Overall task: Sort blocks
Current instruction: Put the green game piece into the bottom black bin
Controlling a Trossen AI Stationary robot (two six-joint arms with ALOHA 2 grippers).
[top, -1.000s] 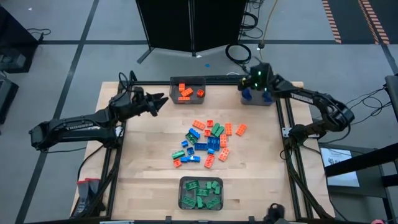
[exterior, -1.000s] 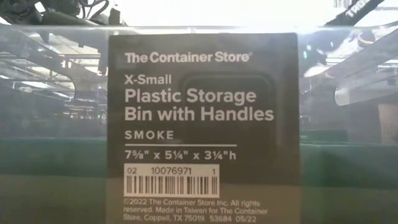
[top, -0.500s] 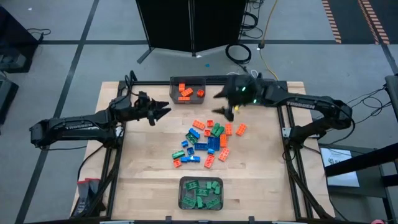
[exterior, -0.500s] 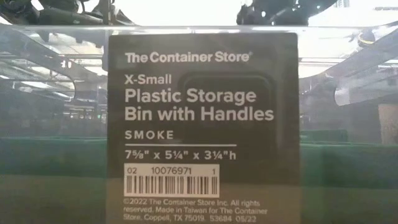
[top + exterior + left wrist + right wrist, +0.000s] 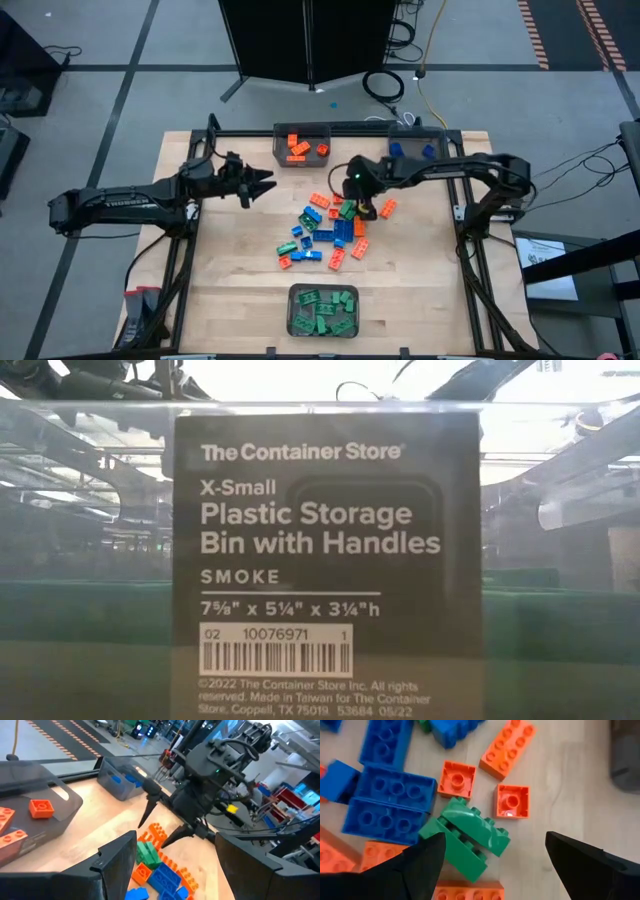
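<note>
The bench (image 5: 230, 270) carries three grey bins: a far one (image 5: 302, 146) with orange blocks, a far-right one (image 5: 413, 150) with blue, a near one (image 5: 322, 310) with green. Between them, a loose pile of blocks (image 5: 330, 232) lies mid-bench. The right pincer (image 5: 361, 197) hangs open over the pile's far edge, its fingers (image 5: 415, 865) spread either side of two side-by-side green blocks (image 5: 465, 837). The left pincer (image 5: 262, 182), also open, waits left of the pile, near the far bin.
</note>
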